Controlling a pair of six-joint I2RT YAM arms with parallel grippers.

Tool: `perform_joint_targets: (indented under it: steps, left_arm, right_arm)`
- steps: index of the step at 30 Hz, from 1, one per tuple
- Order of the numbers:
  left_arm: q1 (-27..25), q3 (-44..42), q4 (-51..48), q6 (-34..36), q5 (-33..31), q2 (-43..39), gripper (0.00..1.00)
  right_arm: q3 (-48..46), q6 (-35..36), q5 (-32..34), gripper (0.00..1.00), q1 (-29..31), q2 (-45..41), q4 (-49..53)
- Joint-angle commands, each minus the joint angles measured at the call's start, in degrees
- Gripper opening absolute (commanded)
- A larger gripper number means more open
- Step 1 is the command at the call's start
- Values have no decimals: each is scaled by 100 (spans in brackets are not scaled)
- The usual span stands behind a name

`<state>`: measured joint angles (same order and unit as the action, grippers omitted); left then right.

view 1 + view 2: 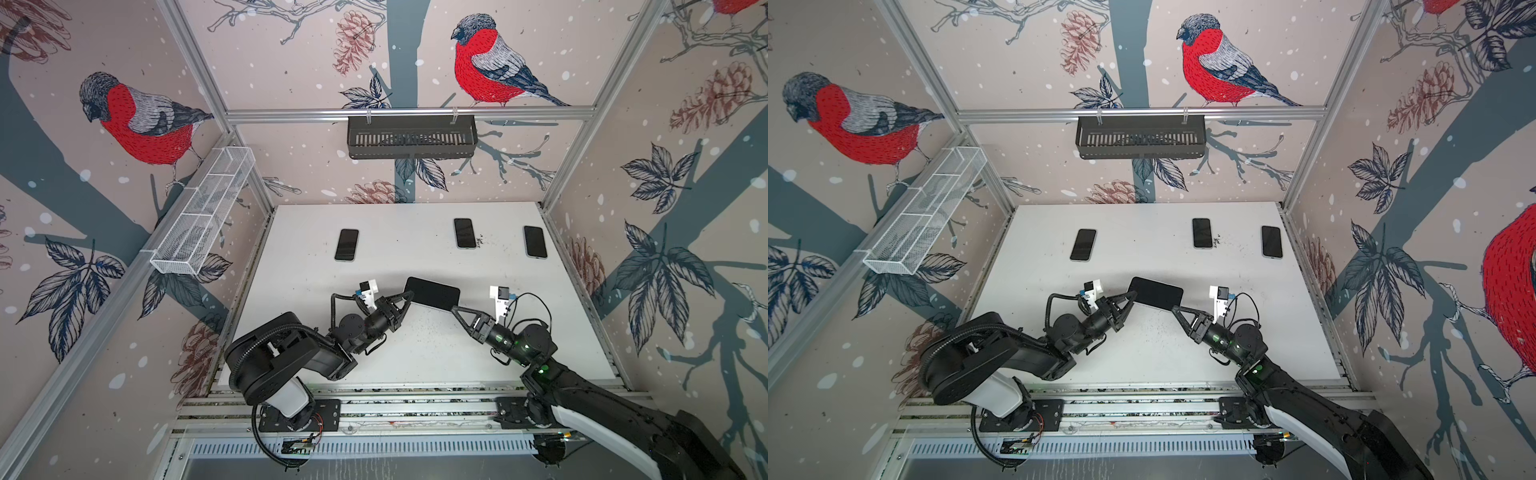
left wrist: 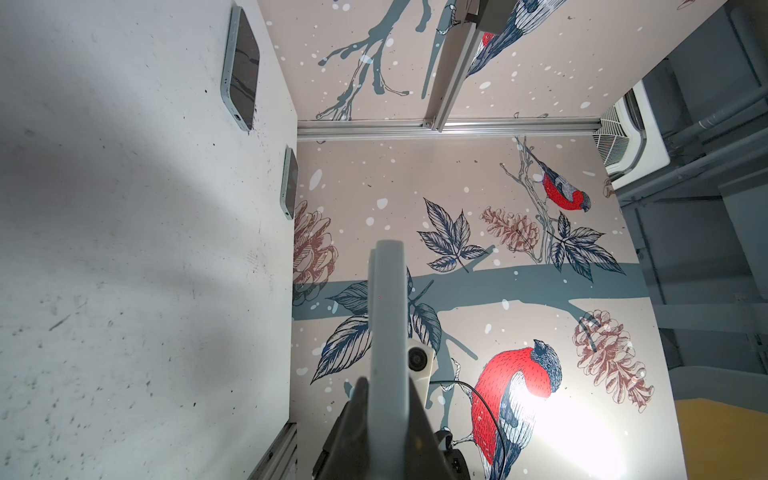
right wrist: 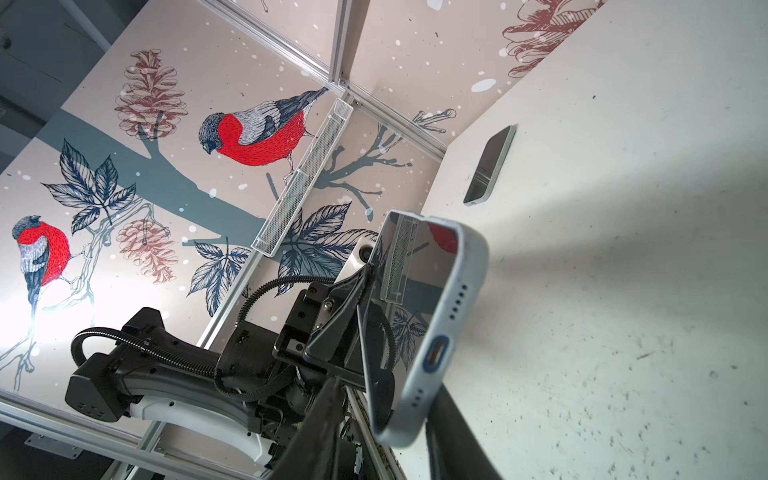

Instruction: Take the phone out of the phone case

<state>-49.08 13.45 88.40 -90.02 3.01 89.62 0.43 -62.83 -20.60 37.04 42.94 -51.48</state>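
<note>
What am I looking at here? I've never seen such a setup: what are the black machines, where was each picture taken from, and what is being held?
Two black jointed robot arms stand at the near edge of a white scuffed table. Each ends in a two-fingered gripper. Both top views look down from one overhead camera pair. The other two pictures come from cameras on the arms' wrists.

Between the arms, raised off the table, is a dark-screened phone in a pale blue-grey case. The left gripper is shut on one short end. The right gripper has a finger on either side of the opposite end, where the charging port is. It has not yet closed on the phone.

Three more dark-screened phones lie flat farther back.
</note>
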Motion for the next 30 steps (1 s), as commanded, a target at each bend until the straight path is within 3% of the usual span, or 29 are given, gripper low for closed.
perform_joint_targets:
  steps: [1,14,23,30]
  left_arm:
    - [-23,-10,1481,46,-9,-6,0]
    - [-40,12,1480,51,15,-55,0]
    - [-41,-11,1347,-16,-24,-212,0]
    - [-41,44,512,66,-101,-738,0]
  right_arm:
    - [-7,-31,-44,33,-3,9,-424]
    - [-79,135,-215,2,-69,-19,-437]
    - [-142,1114,-1029,2,-144,-288,-303]
    - [-467,1997,-1064,2,49,-1193,50]
